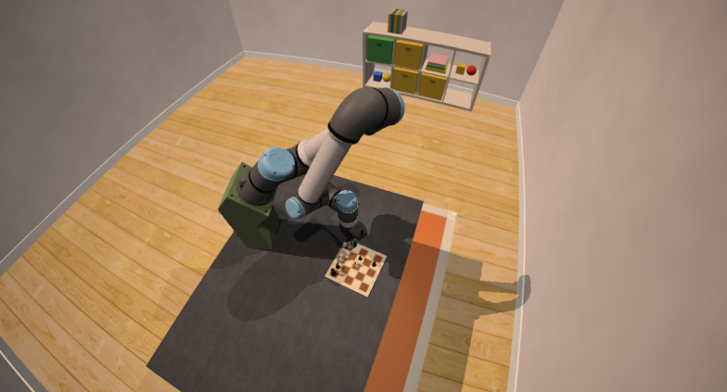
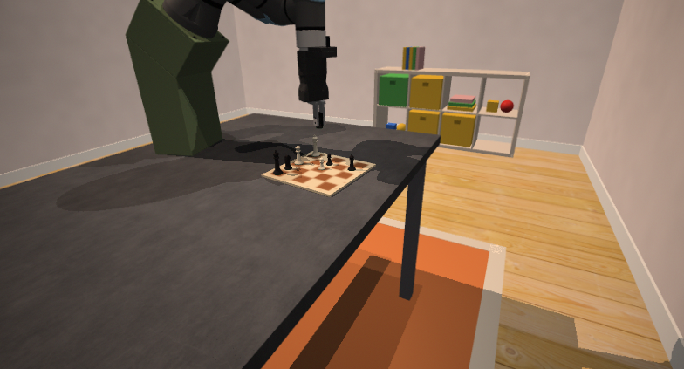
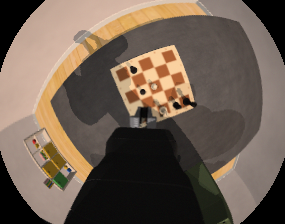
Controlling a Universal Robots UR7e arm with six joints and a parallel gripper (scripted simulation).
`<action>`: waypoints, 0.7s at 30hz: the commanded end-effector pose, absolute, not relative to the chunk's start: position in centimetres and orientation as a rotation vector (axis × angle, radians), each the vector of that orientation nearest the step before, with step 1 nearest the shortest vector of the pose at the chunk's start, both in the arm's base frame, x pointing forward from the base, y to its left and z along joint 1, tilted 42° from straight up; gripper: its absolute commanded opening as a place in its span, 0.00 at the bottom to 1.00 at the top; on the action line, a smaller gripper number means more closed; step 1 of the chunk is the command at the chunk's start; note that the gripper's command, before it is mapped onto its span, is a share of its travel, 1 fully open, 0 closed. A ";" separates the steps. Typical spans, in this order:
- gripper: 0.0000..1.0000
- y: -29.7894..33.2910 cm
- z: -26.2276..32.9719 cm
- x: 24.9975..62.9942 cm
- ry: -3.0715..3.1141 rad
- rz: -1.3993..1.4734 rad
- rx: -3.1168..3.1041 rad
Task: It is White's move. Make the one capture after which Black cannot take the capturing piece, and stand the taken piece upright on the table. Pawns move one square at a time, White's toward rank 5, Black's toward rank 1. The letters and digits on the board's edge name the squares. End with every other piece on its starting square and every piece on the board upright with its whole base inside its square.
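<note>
Hanging high above the board's far corner: end effector point(image 2: 318, 122), fingers nearly together, clamped on a small dark piece too small to identify. On the chessboard point(image 2: 330, 184): four black pieces and three white ones, counted from the exterior view, clustered on the far half. Tall white piece point(image 2: 314, 146) directly beneath. Elsewhere: dark tabletop point(image 2: 143, 251), green pedestal point(image 2: 177, 78), shelf unit point(image 2: 522, 74), orange rug point(image 2: 431, 265).

Arm bent, claw point(image 2: 318, 122) pointing down (clamped on something small)
</note>
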State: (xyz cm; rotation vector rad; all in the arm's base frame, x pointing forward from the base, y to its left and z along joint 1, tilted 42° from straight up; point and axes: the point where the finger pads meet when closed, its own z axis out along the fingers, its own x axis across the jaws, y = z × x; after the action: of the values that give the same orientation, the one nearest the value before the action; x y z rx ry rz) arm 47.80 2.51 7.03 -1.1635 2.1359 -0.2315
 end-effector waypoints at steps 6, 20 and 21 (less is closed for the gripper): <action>0.00 6.9 11.2 52.6 2.228 -0.156 -0.962; 0.00 9.9 13.7 54.2 2.260 -0.114 -0.858; 0.00 9.9 13.7 54.2 2.260 -0.114 -0.858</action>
State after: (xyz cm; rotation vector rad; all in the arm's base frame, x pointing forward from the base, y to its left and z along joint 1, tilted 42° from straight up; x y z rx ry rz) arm 53.84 9.88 13.60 -0.8918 2.2217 -0.1116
